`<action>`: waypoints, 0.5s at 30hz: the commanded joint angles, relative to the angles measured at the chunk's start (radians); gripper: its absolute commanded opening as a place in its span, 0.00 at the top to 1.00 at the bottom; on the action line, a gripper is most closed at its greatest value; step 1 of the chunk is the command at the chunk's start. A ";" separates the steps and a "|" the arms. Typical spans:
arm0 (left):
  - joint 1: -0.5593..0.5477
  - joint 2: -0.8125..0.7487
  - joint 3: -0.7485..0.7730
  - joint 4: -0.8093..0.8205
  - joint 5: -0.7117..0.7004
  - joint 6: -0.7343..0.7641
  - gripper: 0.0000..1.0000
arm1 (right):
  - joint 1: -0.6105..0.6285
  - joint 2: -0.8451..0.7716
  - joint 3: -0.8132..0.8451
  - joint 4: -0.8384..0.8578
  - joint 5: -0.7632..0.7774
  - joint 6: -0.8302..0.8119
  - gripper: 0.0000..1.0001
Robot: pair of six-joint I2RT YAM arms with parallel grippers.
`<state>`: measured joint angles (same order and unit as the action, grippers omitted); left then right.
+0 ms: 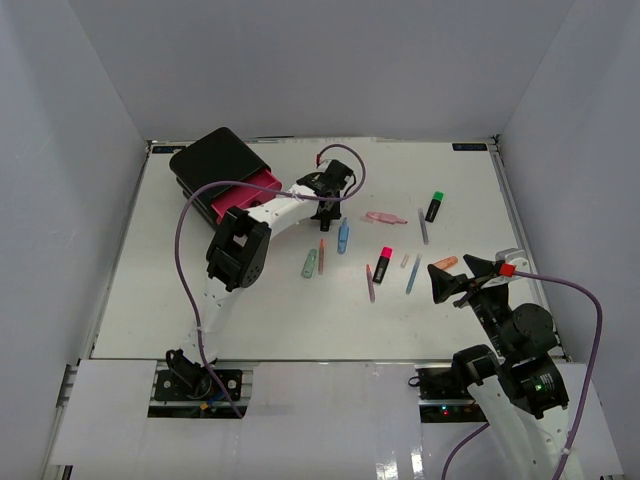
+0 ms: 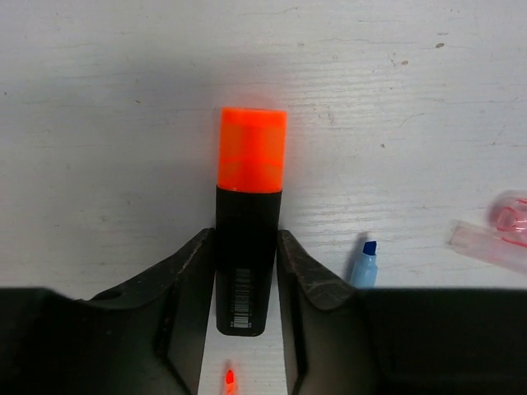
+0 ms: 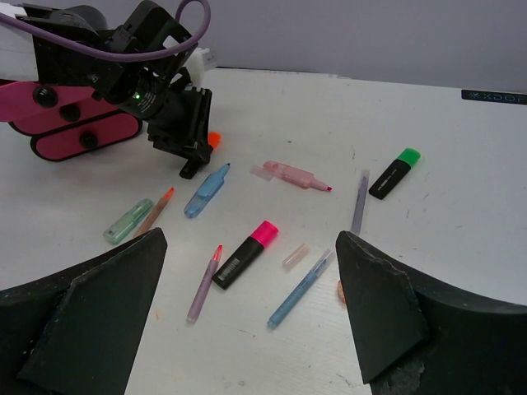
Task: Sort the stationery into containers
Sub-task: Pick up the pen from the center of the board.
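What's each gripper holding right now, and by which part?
Left gripper clamps the orange-capped highlighter by its black barrel, nearer the cap than the tail. Right gripper holds nothing.

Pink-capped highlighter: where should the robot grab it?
The pink-capped highlighter lies flat on the table, long and narrow. Probably best: come straight down from above, jaws across the middle of its black barrel.

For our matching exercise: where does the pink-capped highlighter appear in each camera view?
Top external: pink-capped highlighter lies right of centre on the table.
Left wrist: not in it.
Right wrist: lower centre, cap pointing up and right.
Shared landmark: the blue marker shows in all three views.
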<state>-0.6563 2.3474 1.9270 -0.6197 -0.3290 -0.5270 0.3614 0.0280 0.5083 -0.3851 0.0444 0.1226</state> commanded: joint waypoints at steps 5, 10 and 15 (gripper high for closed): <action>-0.011 -0.052 0.036 0.051 0.053 0.102 0.73 | 0.005 0.004 -0.002 0.051 -0.011 -0.012 0.10; -0.011 -0.146 0.038 0.069 0.100 0.185 0.79 | 0.005 0.007 -0.002 0.051 -0.017 -0.014 0.10; -0.011 -0.340 -0.002 0.037 0.123 0.310 0.76 | 0.005 0.003 -0.002 0.051 -0.014 -0.014 0.10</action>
<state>-0.6609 2.2448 1.9202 -0.5972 -0.2337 -0.3195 0.3614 0.0280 0.5083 -0.3851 0.0406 0.1223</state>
